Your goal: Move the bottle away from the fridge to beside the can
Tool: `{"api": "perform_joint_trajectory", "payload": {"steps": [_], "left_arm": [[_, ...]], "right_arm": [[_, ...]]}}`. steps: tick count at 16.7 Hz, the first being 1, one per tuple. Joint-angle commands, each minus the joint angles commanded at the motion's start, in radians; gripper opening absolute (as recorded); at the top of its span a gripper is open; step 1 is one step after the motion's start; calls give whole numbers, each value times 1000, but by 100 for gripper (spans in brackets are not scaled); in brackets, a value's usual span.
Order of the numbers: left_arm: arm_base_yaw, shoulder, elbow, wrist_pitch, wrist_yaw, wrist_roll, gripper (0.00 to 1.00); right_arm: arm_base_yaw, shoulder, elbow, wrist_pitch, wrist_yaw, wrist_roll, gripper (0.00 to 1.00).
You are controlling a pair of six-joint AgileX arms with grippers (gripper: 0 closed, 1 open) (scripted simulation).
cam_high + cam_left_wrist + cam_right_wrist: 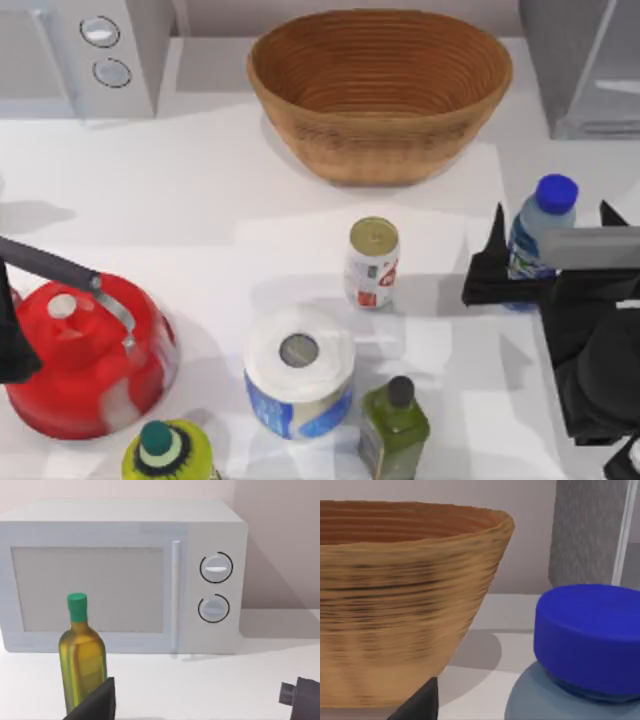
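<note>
Bottle (pixel 541 228) stands upright at the table's right side, below the fridge (pixel 583 62) and well apart from the can (pixel 372 262), which sits near the middle. The right gripper (pixel 548 262) has its dark fingers on either side of the bottle's labelled body, closed on it as far as I can see. In the right wrist view the blue cap (pixel 590 635) looms close, beside the basket (pixel 405 595). The left gripper (pixel 12 345) is parked at the left edge by the red kettle (pixel 88 352); whether its fingers are apart I cannot tell.
</note>
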Motion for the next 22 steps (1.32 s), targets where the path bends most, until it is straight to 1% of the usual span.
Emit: {"api": "perform_joint_trajectory", "payload": {"steps": [3, 7, 9, 12, 16, 19, 22], "left_arm": [[0, 0, 0, 0, 0, 0, 100], [0, 0, 0, 0, 0, 0, 100], [0, 0, 0, 0, 0, 0, 100], [0, 0, 0, 0, 0, 0, 100], [0, 0, 0, 0, 0, 0, 100], [0, 0, 0, 0, 0, 0, 100], [0, 0, 0, 0, 0, 0, 100]], "right_arm": [[34, -8, -41, 32, 33, 0, 100], [29, -3, -38, 30, 31, 0, 100], [20, -34, -48, 14, 6, 0, 100], [-16, -158, -83, -68, -86, 3, 100], [-106, -453, -154, -315, -259, 9, 100], [-204, -738, -215, -577, -390, 15, 100], [-314, -1052, -267, -862, -499, 21, 100]]}}
